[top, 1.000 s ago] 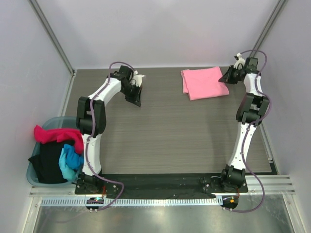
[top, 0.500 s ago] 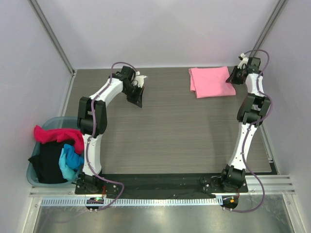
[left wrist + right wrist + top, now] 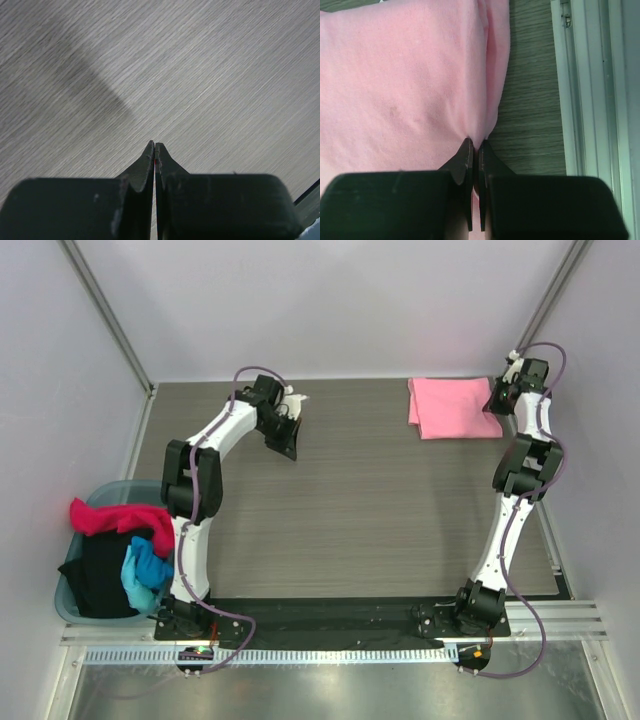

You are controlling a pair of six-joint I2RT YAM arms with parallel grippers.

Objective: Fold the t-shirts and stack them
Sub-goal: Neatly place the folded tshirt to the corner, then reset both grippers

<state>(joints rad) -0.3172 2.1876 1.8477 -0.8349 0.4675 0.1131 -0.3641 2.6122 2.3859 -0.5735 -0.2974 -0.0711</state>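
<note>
Dragged rightward since a second ago, the folded pink t-shirt (image 3: 455, 408) lies smooth and flat. Right gripper (image 3: 475, 144) pinches its edge; left gripper (image 3: 154, 145) has its fingers pressed together, empty.

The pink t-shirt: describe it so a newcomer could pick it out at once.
Look to the far right corner of the grey table. There a folded light pink t-shirt lies flat, its right edge pinched by the right tool. It alone lies on the table; the other shirts are heaped in the teal basket.
</note>
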